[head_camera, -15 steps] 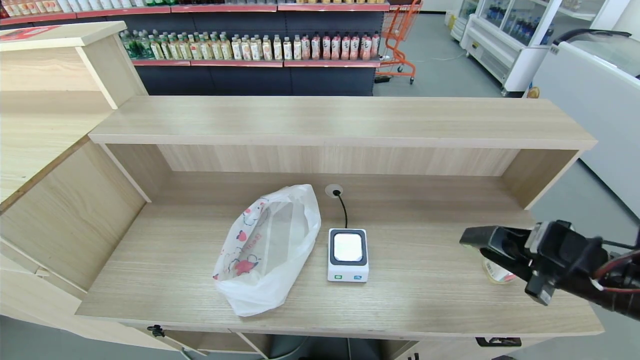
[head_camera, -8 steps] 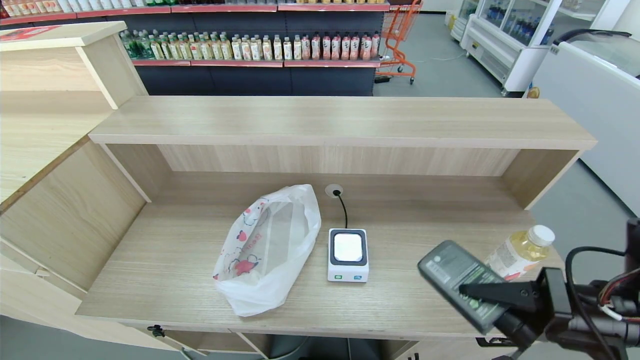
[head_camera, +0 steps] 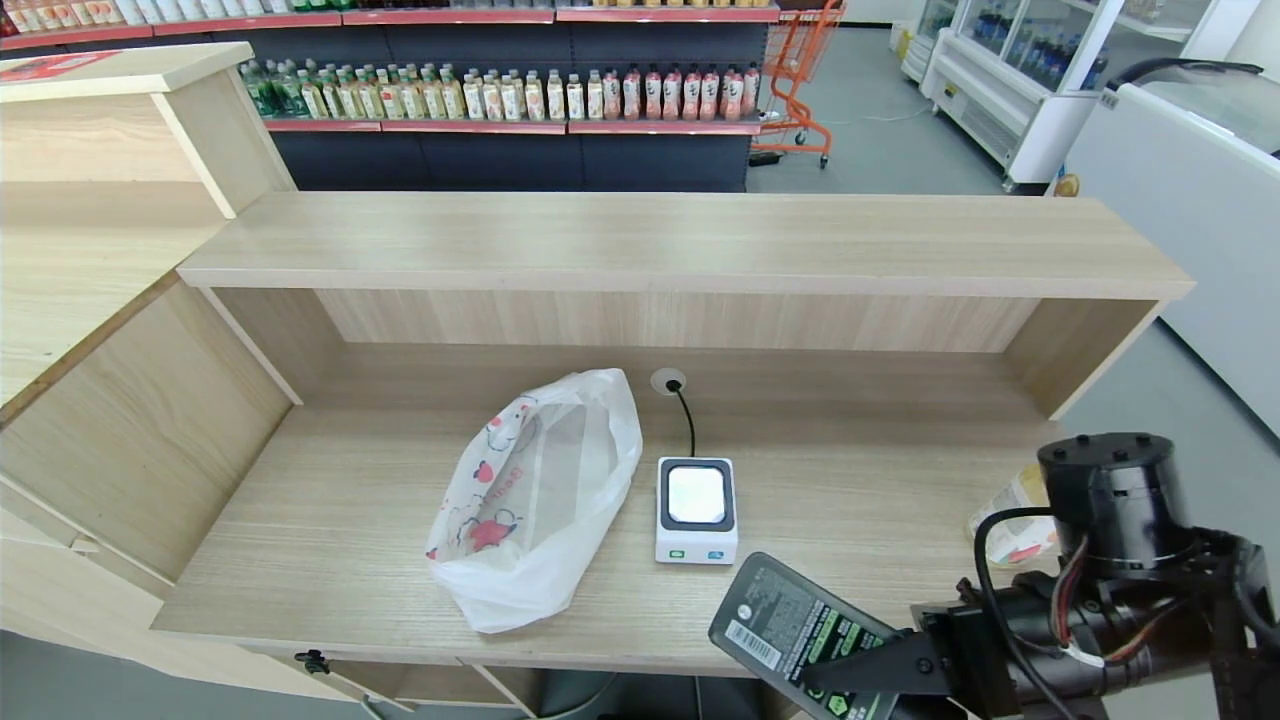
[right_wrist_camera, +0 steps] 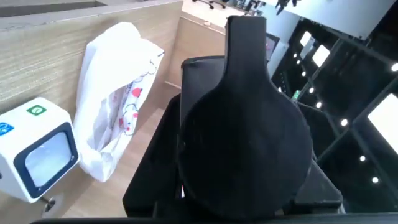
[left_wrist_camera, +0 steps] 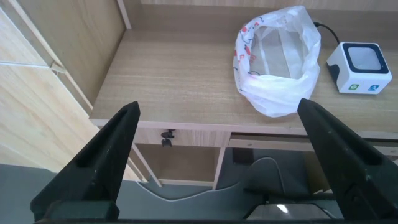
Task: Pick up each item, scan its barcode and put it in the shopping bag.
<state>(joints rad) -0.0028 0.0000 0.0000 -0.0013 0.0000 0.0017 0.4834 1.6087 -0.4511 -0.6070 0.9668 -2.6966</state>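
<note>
My right gripper (head_camera: 852, 676) is shut on a dark flat packet (head_camera: 788, 628) with green labels and a white barcode facing up. It hangs over the counter's front edge, to the front right of the white barcode scanner (head_camera: 696, 510). In the right wrist view a black finger (right_wrist_camera: 247, 93) lies over the packet, with the scanner (right_wrist_camera: 38, 155) and the shopping bag (right_wrist_camera: 118, 118) beyond. The white printed shopping bag (head_camera: 535, 490) lies open on its side, left of the scanner. My left gripper (left_wrist_camera: 219, 111) is open and holds nothing, high off the counter's front left, with the bag (left_wrist_camera: 277, 59) ahead.
A bottle of yellow drink (head_camera: 1012, 522) stands at the counter's right end, mostly hidden behind my right arm. The scanner's cable (head_camera: 688, 420) runs back to a hole in the counter (head_camera: 300, 520). A raised shelf (head_camera: 680, 240) overhangs the back and a side wall stands at the left.
My right gripper has come away from the bottle with the dark packet, carrying it left and toward the front edge and turning its barcode side up. The bag and scanner have not moved.
</note>
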